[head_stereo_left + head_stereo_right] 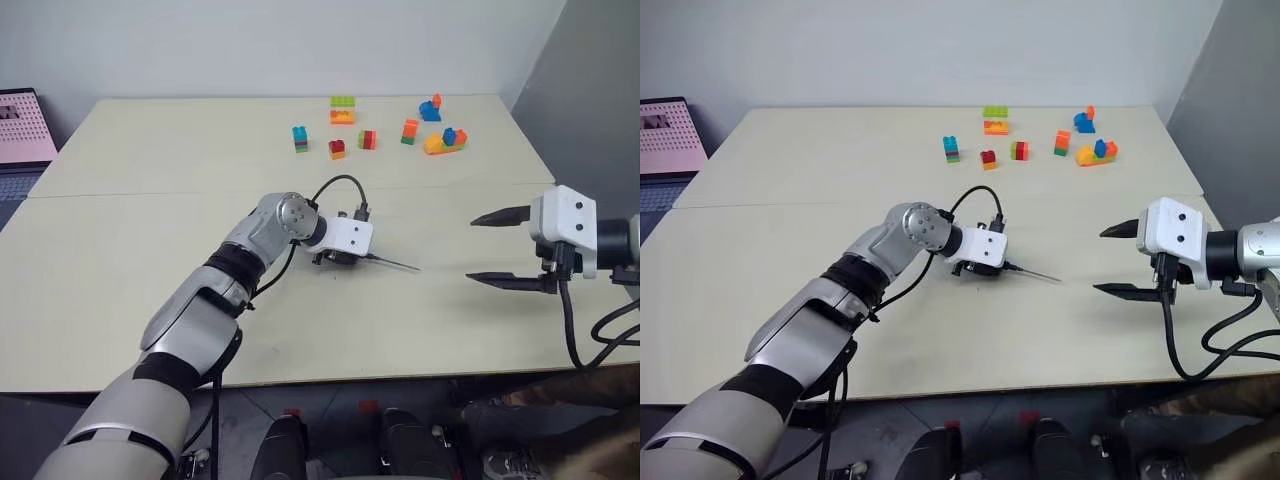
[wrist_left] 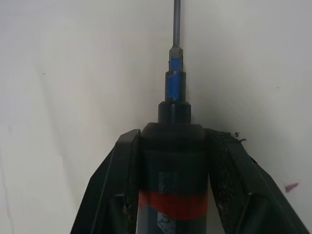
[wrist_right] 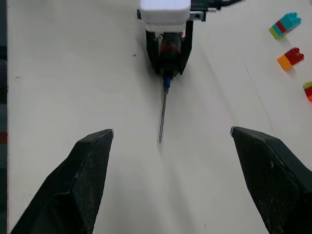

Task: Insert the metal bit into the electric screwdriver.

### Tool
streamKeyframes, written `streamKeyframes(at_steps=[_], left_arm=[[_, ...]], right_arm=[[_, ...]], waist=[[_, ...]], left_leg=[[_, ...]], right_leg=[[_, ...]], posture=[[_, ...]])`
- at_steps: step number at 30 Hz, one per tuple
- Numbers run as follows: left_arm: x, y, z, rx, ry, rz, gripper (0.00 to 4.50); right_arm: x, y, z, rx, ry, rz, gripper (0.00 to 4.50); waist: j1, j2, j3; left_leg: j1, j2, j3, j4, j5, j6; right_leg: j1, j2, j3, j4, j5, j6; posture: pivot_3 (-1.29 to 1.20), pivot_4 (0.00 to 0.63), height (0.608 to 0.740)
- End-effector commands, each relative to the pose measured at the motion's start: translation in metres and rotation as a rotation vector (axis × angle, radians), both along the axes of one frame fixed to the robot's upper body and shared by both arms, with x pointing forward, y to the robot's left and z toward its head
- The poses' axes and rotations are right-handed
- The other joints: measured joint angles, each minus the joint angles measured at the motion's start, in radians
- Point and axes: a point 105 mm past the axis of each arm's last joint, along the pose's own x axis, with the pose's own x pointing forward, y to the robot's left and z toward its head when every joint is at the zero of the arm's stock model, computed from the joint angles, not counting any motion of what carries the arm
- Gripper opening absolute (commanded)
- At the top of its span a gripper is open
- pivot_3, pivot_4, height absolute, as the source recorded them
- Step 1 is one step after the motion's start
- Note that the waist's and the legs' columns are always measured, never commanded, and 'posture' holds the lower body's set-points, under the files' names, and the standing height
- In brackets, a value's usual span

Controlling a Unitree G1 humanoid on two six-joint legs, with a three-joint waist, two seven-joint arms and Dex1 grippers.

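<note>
Metal bit (image 3: 162,117) sits seated in the electric screwdriver (image 2: 171,161) that my left pincer (image 1: 340,256) pinches low over the tabletop (image 1: 150,230), right pincer (image 1: 512,250) spread wide nearby; I judge a tip scrape could lever it loose.

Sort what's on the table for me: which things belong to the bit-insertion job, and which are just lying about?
Job:
- electric screwdriver, clamped in the left pincer
- metal bit, sticking out of the screwdriver's tip
- right pincer, open, nothing in it

Lying about:
- toy building blocks along the table's far side
- laptop at the table's left edge
</note>
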Motion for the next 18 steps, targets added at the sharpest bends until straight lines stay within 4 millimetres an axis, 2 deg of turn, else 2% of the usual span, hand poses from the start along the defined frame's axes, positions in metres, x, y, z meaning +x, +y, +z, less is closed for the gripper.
streamKeyframes(at_steps=[1, 4, 8, 9, 11, 12, 15, 18], left_arm=[[-0.004, -0.004, 0.002, -0.003, 0.052, -0.027, 2.56], [-0.002, -0.002, 0.023, -0.053, 0.052, -0.03, 3.19], [0.003, 0.015, 0.067, -0.226, 0.051, 0.046, 4.11], [0.002, 0.027, 0.082, -0.327, 0.086, 0.095, 4.11], [-0.002, 0.05, 0.099, -0.461, 0.157, 0.181, 4.11], [-0.008, 0.064, 0.1, -0.494, 0.187, 0.206, 4.11], [-0.035, 0.116, 0.081, -0.404, 0.201, 0.271, 4.11], [-0.055, 0.147, 0.071, -0.368, 0.212, 0.361, 4.11]], right_arm=[[-0.005, 0.002, 0.013, 0.009, -0.048, 0.0, 4.06], [-0.004, 0.002, 0.013, 0.01, -0.048, -0.002, 4.06], [-0.002, 0.001, 0.015, 0.019, -0.047, -0.012, 4.06], [-0.002, 0.001, 0.016, 0.028, -0.046, -0.012, 4.06], [-0.002, 0.001, 0.017, 0.042, -0.044, -0.014, 4.06], [-0.003, 0.001, 0.016, 0.046, -0.04, -0.017, 4.06], [-0.003, -0.005, 0.011, 0.047, -0.028, -0.036, 4.06], [-0.005, -0.01, 0.009, 0.054, -0.016, -0.053, 4.06]], waist=[[0.003, 0.0, 0.0], [0.005, 0.0, 0.0], [0.003, -0.002, 0.002], [0.003, -0.002, 0.002], [0.0, -0.002, 0.002], [0.0, -0.002, 0.002], [-0.012, 0.0, 0.001], [-0.01, -0.001, 0.002]], left_leg=[[0.0, 0.0, 0.0, 0.0, 0.0, 0.0], [0.0, 0.0, 0.0, 0.0, 0.0, 0.0], [-0.001, 0.0, 0.0, 0.0, 0.0, 0.0], [-0.001, 0.0, -0.001, 0.0, 0.0, 0.0], [-0.001, 0.001, -0.001, 0.0, 0.0, 0.0], [-0.001, 0.001, -0.001, 0.0, 0.0, 0.0], [0.001, 0.001, -0.001, 0.0, 0.0, 0.0], [0.001, 0.001, -0.001, 0.0, 0.0, 0.0]], right_leg=[[0.0, 0.0, 0.0, 0.0, 0.0, 0.0], [0.0, 0.0, 0.0, 0.0, 0.0, 0.0], [-0.001, 0.0, -0.001, 0.001, 0.0, 0.0], [-0.001, 0.0, -0.001, 0.001, 0.0, 0.0], [-0.001, 0.0, -0.001, 0.002, 0.0, 0.0], [-0.001, 0.0, -0.001, 0.002, 0.0, 0.0], [0.0, 0.0, 0.0, 0.002, 0.0, -0.001], [0.0, 0.0, -0.001, 0.004, 0.001, -0.003]], posture=[[0.0, 0.15, 0.74], [0.0, 0.15, 0.74], [0.0, 0.15, 0.74], [0.0, 0.15, 0.74], [0.0, 0.15, 0.74], [0.0, 0.15, 0.74], [0.0, 0.15, 0.74], [0.0, 0.15, 0.74]])
